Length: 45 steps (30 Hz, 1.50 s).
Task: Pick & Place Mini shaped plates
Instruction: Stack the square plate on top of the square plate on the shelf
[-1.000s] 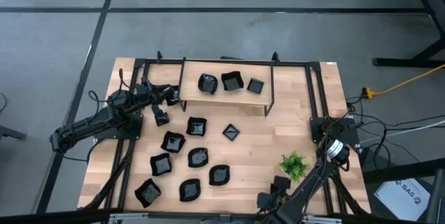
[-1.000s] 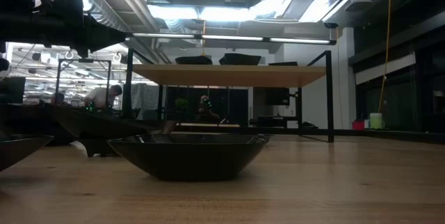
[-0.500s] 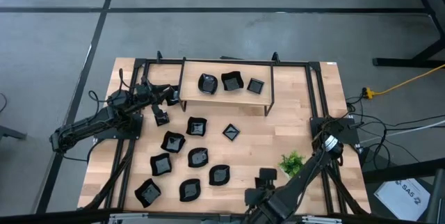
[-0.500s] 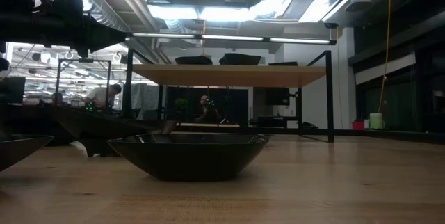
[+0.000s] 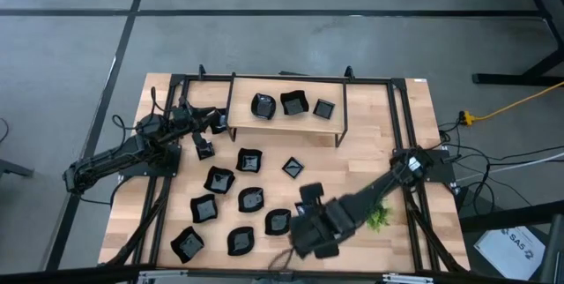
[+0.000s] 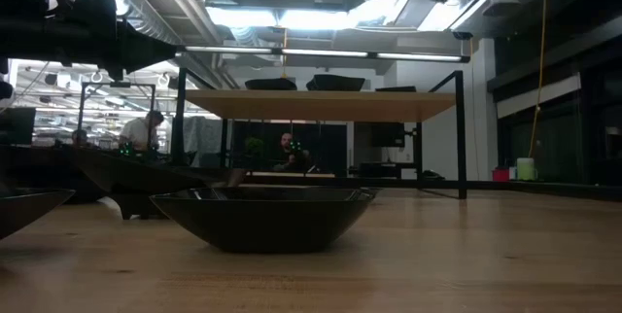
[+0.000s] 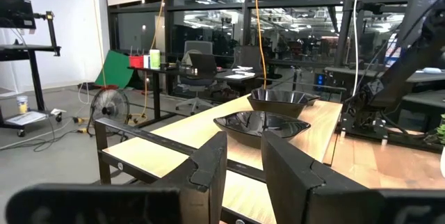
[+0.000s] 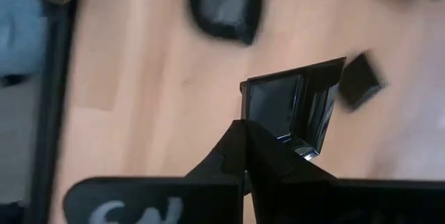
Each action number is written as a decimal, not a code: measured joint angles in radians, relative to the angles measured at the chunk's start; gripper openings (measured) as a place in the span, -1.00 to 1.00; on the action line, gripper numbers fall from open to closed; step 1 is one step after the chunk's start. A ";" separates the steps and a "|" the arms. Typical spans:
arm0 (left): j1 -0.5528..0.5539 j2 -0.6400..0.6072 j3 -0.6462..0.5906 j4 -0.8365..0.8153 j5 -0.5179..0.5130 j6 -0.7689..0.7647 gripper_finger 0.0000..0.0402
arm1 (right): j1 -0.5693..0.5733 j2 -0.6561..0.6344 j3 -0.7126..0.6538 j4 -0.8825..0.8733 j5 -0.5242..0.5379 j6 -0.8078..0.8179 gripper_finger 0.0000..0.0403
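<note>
Several glossy black mini plates lie on the wooden table, among them a diamond-set one [image 5: 293, 168] and a rounded one [image 5: 278, 222]. Three more sit on the raised wooden shelf [image 5: 282, 125]. My right gripper [image 5: 308, 209] hangs over the table's near middle, shut on a square black plate [image 5: 308, 194] that also shows in its wrist view [image 8: 292, 113]. My left gripper [image 5: 216, 121] waits at the shelf's left end. Its fingers stand open [image 7: 243, 175] and point along the shelf at the plates there [image 7: 264, 123]. My right gripper pinches the square plate by the rim of one side [image 8: 245, 106] between its two fingers. The plate juts out beyond the fingertips [image 8: 240, 137] with its hollow turned toward the wrist camera. It is lifted clear of the table, whose plates show far below.
A small green plant [image 5: 377, 216] stands right beside the right arm near the table's right near part. A black metal frame [image 5: 392, 108] runs around the table and carries the shelf. In the low view one plate [image 6: 262, 218] fills the foreground. People show in the room beyond.
My right gripper has swung from the table's near edge toward the left and the far side, out over the plates in the near middle, carrying the square plate with it. It stays shut.
</note>
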<state>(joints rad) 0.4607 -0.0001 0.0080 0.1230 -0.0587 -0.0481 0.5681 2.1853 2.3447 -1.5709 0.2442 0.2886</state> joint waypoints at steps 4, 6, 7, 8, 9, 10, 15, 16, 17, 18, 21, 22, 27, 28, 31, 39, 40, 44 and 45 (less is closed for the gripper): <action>0.000 0.000 0.000 0.000 0.000 0.000 -0.57 | -0.049 -0.039 0.000 -0.001 0.028 -0.105 -0.98; 0.000 0.000 0.000 -0.001 0.000 0.000 -0.57 | -0.073 -0.064 0.000 -0.001 0.058 -0.137 -0.98; 0.000 0.000 0.000 -0.002 0.000 0.000 -0.57 | -0.085 -0.080 0.000 -0.001 0.069 -0.154 -0.98; 0.000 0.000 0.000 -0.002 0.000 0.000 -0.57 | -0.098 -0.095 0.000 -0.001 0.088 -0.167 -0.98; 0.000 0.000 0.000 -0.001 0.000 0.001 -0.57 | -0.111 -0.110 0.000 -0.001 0.113 -0.172 -0.98; 0.000 0.000 0.000 -0.001 0.000 0.000 -0.57 | -0.125 -0.125 0.000 -0.001 0.138 -0.176 -0.98; 0.000 0.000 0.000 -0.001 0.000 0.000 -0.57 | -0.200 -0.191 0.000 -0.001 0.265 -0.191 -0.98; 0.000 0.000 0.000 -0.001 0.000 0.000 -0.57 | -0.215 -0.204 0.000 -0.001 0.285 -0.191 -0.98; 0.000 0.000 0.000 -0.001 0.000 0.000 -0.57 | -0.232 -0.214 0.000 -0.001 0.300 -0.191 -0.98; 0.000 0.000 0.000 -0.001 0.000 0.000 -0.57 | -0.249 -0.223 0.000 -0.001 0.313 -0.191 -0.98; 0.000 0.000 0.000 -0.001 0.000 0.000 -0.57 | -0.299 -0.236 0.000 -0.001 0.349 -0.191 -0.98; 0.000 0.000 0.000 0.000 0.000 0.001 -0.57 | -0.317 -0.238 0.000 -0.001 0.363 -0.192 -0.98; 0.000 0.000 0.000 0.000 0.000 0.000 -0.57 | -0.409 -0.239 0.000 0.000 0.398 -0.215 -0.98; 0.000 0.000 0.000 0.000 0.000 -0.001 -0.57 | -0.427 -0.239 -0.007 0.002 0.397 -0.220 -0.98; 0.000 0.000 0.000 0.000 0.000 0.000 -0.57 | -0.475 -0.240 -0.038 0.001 0.395 -0.222 -0.98; 0.000 0.000 0.000 0.000 0.000 0.000 -0.57 | -0.589 -0.239 -0.195 0.000 0.391 -0.225 -0.98; 0.000 0.000 0.000 0.000 0.000 0.000 -0.57 | -0.600 -0.238 -0.216 0.000 0.391 -0.222 -0.98; 0.000 0.000 0.000 0.000 0.000 0.000 -0.57 | -0.624 -0.238 -0.271 -0.001 0.391 -0.229 -0.98; 0.000 0.000 0.000 0.000 0.000 0.000 -0.57 | -0.626 -0.238 -0.275 -0.001 0.391 -0.234 -0.98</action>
<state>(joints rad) 0.4607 -0.0001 0.0081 0.1226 -0.0586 -0.0483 -0.0574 1.9469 2.0702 -1.5719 0.6350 0.0543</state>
